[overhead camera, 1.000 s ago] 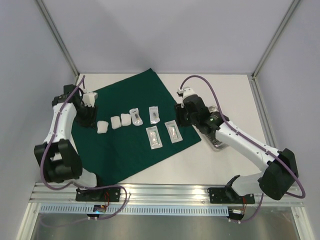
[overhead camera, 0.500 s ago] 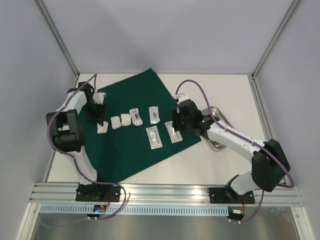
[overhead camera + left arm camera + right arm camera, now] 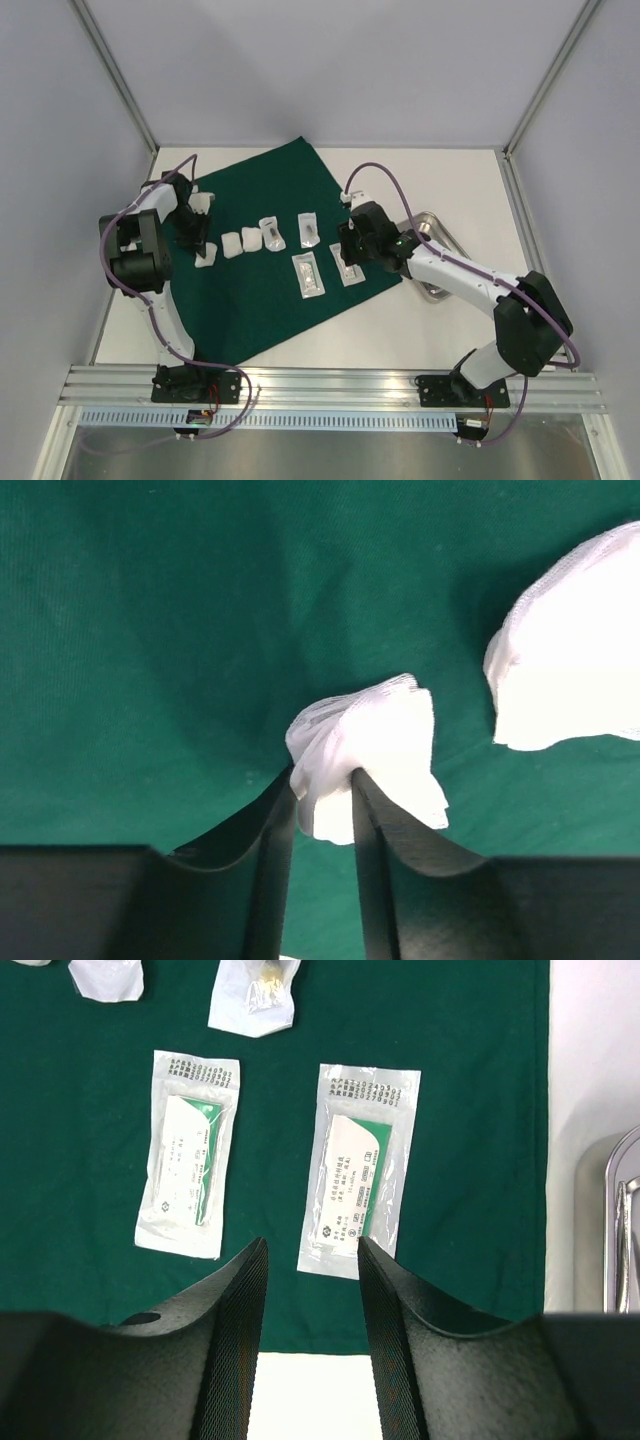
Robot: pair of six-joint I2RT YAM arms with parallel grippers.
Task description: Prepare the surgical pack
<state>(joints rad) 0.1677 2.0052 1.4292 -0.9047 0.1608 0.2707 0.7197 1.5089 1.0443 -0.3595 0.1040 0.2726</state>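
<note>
The dark green cloth (image 3: pixel 260 190) of the surgical pack lies flat on the table. On it sit a row of white gauze pieces (image 3: pixel 231 245) and several clear pouches (image 3: pixel 308 274). My left gripper (image 3: pixel 322 785) is at the row's left end (image 3: pixel 197 245), shut on the edge of a crumpled gauze piece (image 3: pixel 375 745); another gauze (image 3: pixel 570 680) lies to its right. My right gripper (image 3: pixel 312 1250) hangs open over the cloth's right edge (image 3: pixel 345 245), just short of a labelled pouch (image 3: pixel 358 1182), with nothing between its fingers. The steel tray (image 3: pixel 440 292) sits right of the cloth.
A second labelled pouch (image 3: pixel 188 1165) lies left of the first, and a small pouch (image 3: pixel 255 995) lies beyond them. The tray's rim (image 3: pixel 610 1230) shows at the right of the right wrist view. Bare white table (image 3: pixel 310 1400) lies under the right fingers.
My left gripper has come down at the left gauze and closed on it. My right arm has come down toward the pouch at the cloth's edge.
</note>
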